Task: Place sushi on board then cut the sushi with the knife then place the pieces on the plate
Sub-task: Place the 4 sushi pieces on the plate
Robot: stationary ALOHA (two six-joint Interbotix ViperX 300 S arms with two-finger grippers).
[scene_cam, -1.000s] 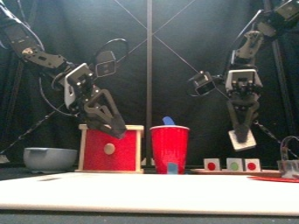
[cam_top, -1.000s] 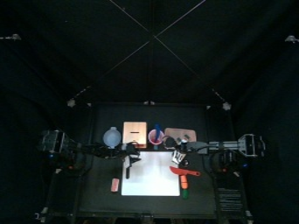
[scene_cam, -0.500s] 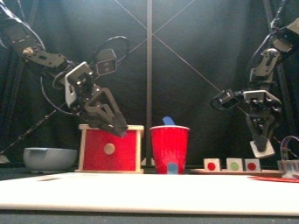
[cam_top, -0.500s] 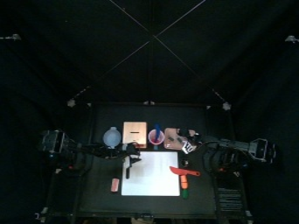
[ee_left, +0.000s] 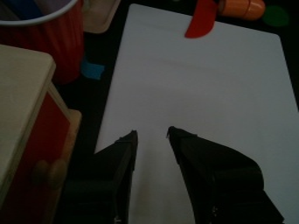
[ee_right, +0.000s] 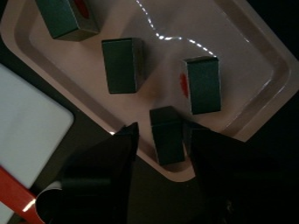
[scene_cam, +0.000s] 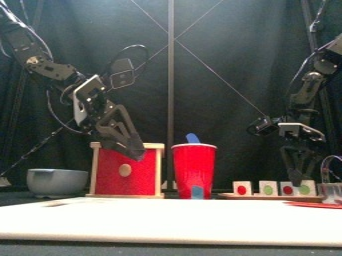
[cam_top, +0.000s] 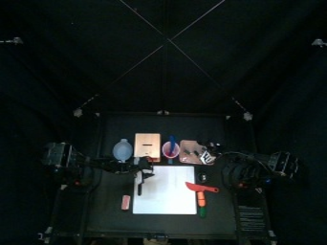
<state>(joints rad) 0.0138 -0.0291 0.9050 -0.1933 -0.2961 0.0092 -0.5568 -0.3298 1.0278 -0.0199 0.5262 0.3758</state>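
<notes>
two black jointed arms (scene_cam: 51,68), looped black cables (scene_cam: 130,52); left claw (scene_cam: 134,151) and right claw (scene_cam: 303,178) dark grey.

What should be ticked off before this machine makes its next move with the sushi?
1. Room on the board: ok, bare apart from the red knife at one edge.
2. Aim of the right gripper: ok, its jaws straddle one sushi piece on the tray.
3. Grip on that piece: not ok, the jaws are open.
4. The other pieces clear of the jaws: ok, they lie apart.
5. The left gripper out of the way: cannot tell; it hangs open above the board.
</notes>
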